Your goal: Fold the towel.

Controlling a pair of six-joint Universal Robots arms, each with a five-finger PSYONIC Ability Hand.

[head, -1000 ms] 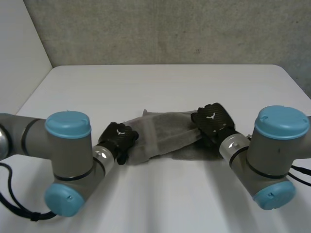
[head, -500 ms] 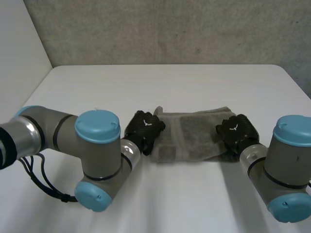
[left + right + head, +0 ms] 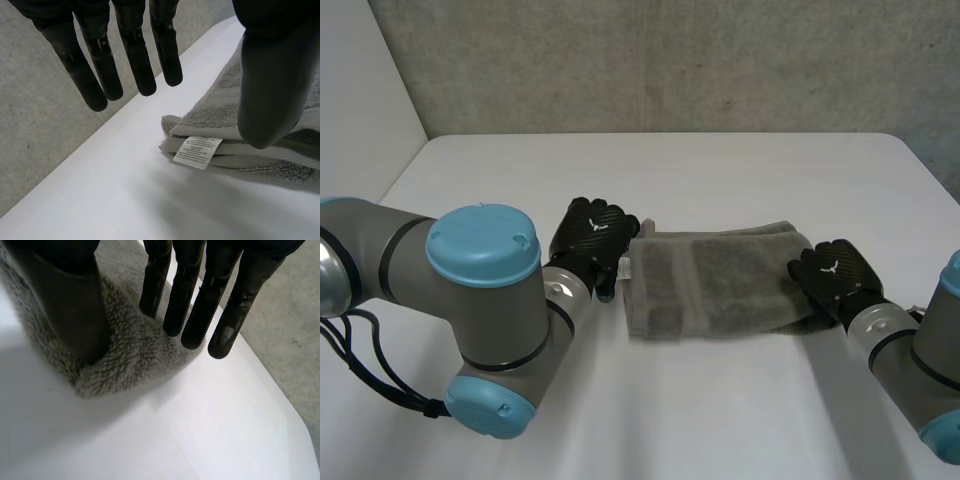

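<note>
The grey towel point(image 3: 715, 290) lies flat on the white table point(image 3: 670, 170) as a long folded strip, stretched between the two hands. One short end sits just beside the left hand point(image 3: 592, 240) and the other is tucked under the right hand point(image 3: 832, 278). At the left hand's end the layers are stacked, and a white care label point(image 3: 197, 151) pokes out of the corner below the thumb.

The strip looks part-folded, so my guess is that a further fold end to end is left to do. The danger lies in the stacked layers. A hand that pinches only the top layer would peel the strip open rather than carry the whole end over. The label corner looks loose enough for that to happen. If the two ends are lifted unevenly, the strip could twist or land skewed, and a dragging hand could bunch the pile.

The left hand is spread wide and holds nothing. Its fingers point(image 3: 135, 60) are straight, reaching past the towel's end over bare table, and the thumb point(image 3: 270, 85) hangs above the cloth. The right hand is likewise open – straight fingers over the towel's end and the table beyond, thumb low on the pile. I cannot tell whether that thumb is pressing the cloth, but it grips nothing.
</note>
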